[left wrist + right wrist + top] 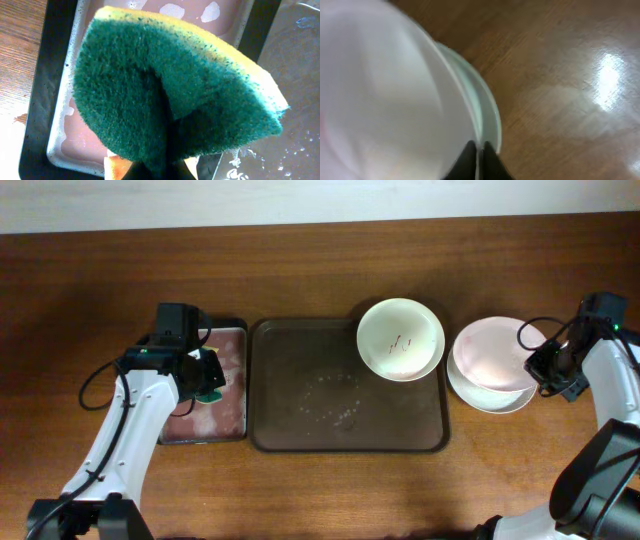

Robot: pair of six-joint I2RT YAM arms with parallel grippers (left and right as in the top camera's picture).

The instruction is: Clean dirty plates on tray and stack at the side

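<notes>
Two grippers clamped: left gripper (205,378) on sponge (165,90), right gripper (479,159) on upper plate (490,350) rim; tray (290,380) lengthwise left-to-right.

Brown wooden table (320,490), grain visible. Small black tray (228,415) lies at left, pinkish inside, with white patches. Green-and-yellow scouring sponge (150,90) is above it, creased.
</notes>
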